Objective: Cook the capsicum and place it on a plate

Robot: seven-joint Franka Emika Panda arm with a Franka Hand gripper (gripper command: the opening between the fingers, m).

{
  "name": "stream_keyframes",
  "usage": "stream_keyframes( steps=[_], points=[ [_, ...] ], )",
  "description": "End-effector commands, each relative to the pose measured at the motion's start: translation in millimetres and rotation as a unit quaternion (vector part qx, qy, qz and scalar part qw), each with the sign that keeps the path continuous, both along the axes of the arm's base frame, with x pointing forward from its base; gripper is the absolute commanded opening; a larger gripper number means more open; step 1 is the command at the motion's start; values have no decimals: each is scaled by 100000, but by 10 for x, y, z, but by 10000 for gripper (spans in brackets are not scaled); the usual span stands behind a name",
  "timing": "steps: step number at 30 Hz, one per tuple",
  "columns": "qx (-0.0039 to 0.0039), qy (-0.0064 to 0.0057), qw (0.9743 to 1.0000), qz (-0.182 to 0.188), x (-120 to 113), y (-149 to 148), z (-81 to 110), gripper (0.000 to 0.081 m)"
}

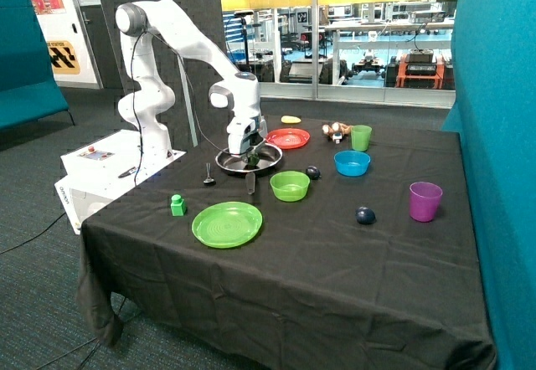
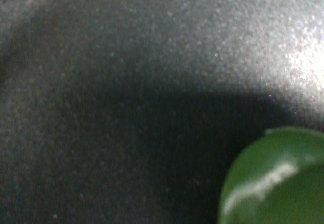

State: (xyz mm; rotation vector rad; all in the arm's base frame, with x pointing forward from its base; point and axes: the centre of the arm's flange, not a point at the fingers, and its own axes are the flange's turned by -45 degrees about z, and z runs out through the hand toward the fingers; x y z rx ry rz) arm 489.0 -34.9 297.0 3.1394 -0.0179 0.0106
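Black cloth is covering your table [image 1: 276, 253]. Your claw [image 1: 250, 157] is reaching down into the dark pan [image 1: 226, 161], red-orange plate [image 1: 289, 139] sitting just behind it. Capsicum [image 2: 276, 178] is lying in the pan right under the claw; grip state cannot be told.

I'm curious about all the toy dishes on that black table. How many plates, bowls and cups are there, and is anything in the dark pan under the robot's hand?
Plates: 2, green plate and red-orange plate
Bowls: 2, green bowl and blue bowl
Cups: 2, green cup and purple cup
Pan: 1, holding the capsicum, with the gripper down in it
Total: 7 dishes
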Motion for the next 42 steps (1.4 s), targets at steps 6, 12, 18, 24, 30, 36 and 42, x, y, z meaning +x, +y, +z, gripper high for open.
stream_keyframes(
  steps=[6,12,18,24,30,36,42],
  points=[
    [108,337,99998,569,9,0,55,808],
    [107,337,99997,742,-9,-7,86,808],
    [107,337,99995,940,-16,-4,160,808],
    [106,337,99993,1094,-8,9,312,808],
    [104,338,99985,1697,-5,10,477,808],
    [102,339,99969,2445,1,18,621,808],
    [97,340,99927,3793,8,52,769,808]
  ],
)
